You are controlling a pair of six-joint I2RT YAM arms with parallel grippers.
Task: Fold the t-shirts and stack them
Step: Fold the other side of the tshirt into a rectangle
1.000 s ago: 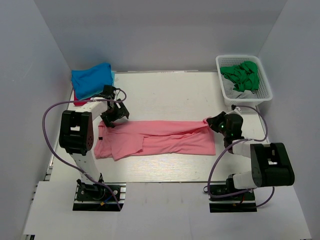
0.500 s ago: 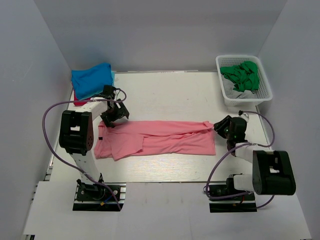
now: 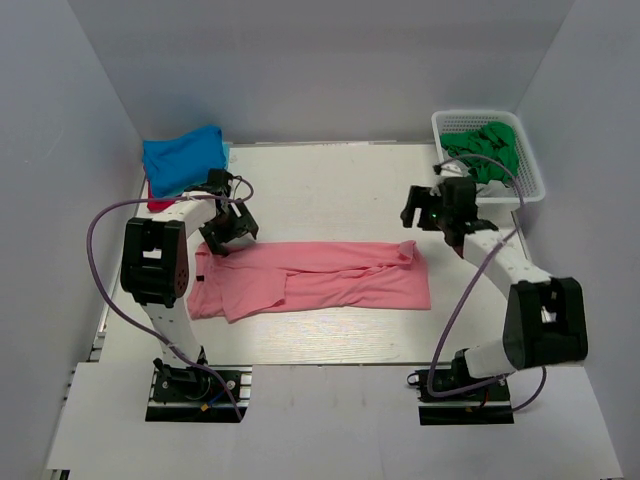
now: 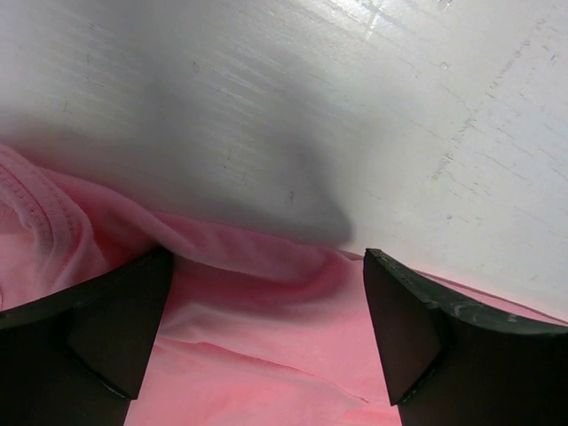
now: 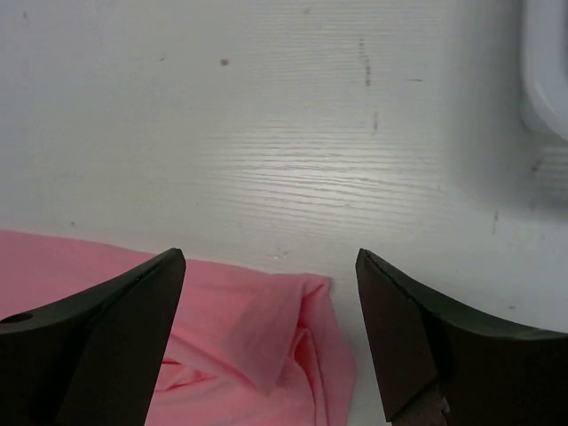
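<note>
The salmon-pink t-shirt [image 3: 310,275] is lying across the middle of the counter [image 3: 330,185] as a long band already folded lengthwise. The step in hand looks like taking its far corners for the crosswise fold. On the left, the far edge by the collar end is bunching into a soft ridge [image 4: 257,257], so that hand should be closing over every layer there, not only the top one. On the right, the far corner [image 5: 284,319] is doubling over on itself. It would be better gathered whole and lifted only a little, so the band is not dragging or opening. The left hand [image 4: 266,257] is sitting low at the shirt's far-left edge, its fingers [image 4: 115,328] spread with cloth lying between them and nothing pinched. In the overhead view the left arm is reaching forward from its base, and its hand [image 3: 228,232] is pointing down. The right arm is stretching up the right side, its hand [image 3: 418,208] hovering over bare counter just beyond the shirt's far-right corner. It is spread wide and gripping nothing [image 5: 268,257]. A blue t-shirt [image 3: 183,158] is resting folded over a red one [image 3: 153,203] in the far-left corner. A green t-shirt [image 3: 485,148] is waiting crumpled in the white basket [image 3: 475,114] at far right.
</note>
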